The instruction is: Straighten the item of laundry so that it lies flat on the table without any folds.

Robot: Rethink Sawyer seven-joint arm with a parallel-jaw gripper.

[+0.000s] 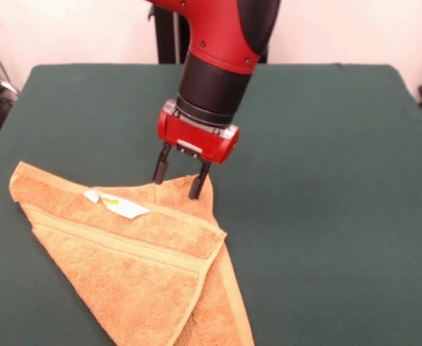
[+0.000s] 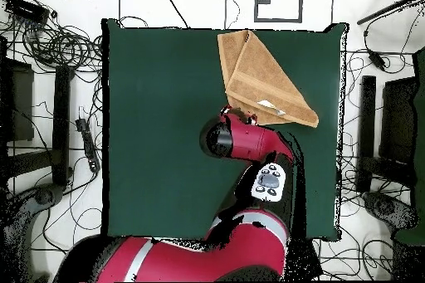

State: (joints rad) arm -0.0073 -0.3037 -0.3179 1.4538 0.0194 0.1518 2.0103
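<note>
The two black fingers (image 1: 200,182) of the red and black gripper (image 1: 181,179) stand apart, open, and nothing is between them. Their tips hang just over the far corner of the small orange-tan terry towel (image 1: 135,267), or maybe they touch it; I cannot tell which.

The towel lies at the near left of the large dark green felt worktop (image 1: 326,180), and its near part goes out of the front view. It is folded into a triangle, with an upper layer lying over a lower one, and a small white tag (image 1: 117,204) shows on the upper layer near the fingers.

I judge that the step in hand is to take the lower layer's far corner. To do it well, the fingers should pinch only the lower layer at its far corner, then carry it away from the fold line, low and slow, so the upper layer does not drag.
</note>
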